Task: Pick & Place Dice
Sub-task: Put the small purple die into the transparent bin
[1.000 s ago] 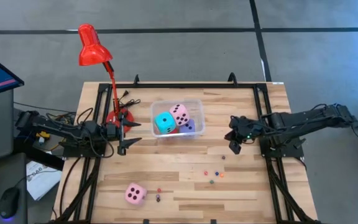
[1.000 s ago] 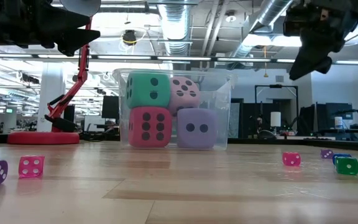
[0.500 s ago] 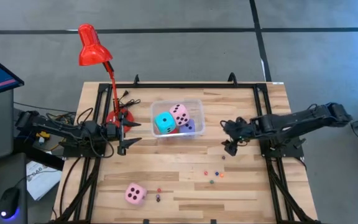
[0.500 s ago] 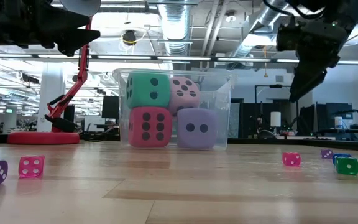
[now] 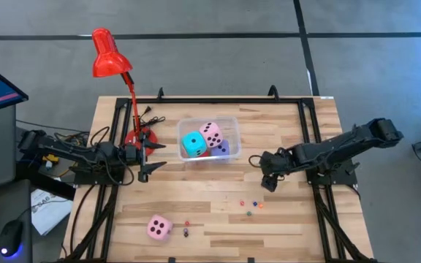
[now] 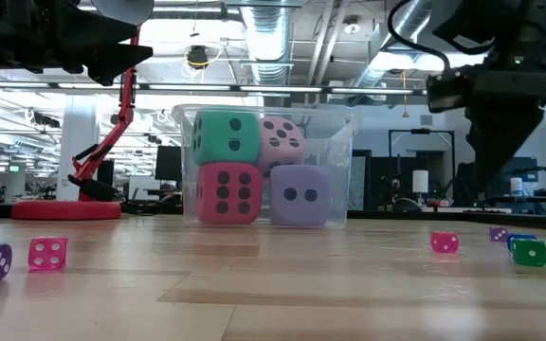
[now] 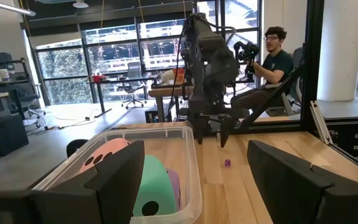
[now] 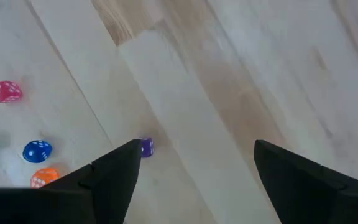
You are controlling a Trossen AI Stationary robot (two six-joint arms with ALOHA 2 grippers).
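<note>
Currently 4 dice sit in the clear bin (image 5: 229, 123); 1 pink die (image 5: 158, 227) lies apart on the worktop (image 5: 218, 197). Both grippers, right gripper (image 5: 267, 181) and left gripper (image 5: 147, 157), have empty, open fingers; next, likely, the right one will reach the small purple die.

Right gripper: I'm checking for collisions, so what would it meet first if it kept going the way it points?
The right gripper points down, fingers open and empty. Straight on it likely meets the bare table, close beside the small purple die; depth is unclear.
</note>
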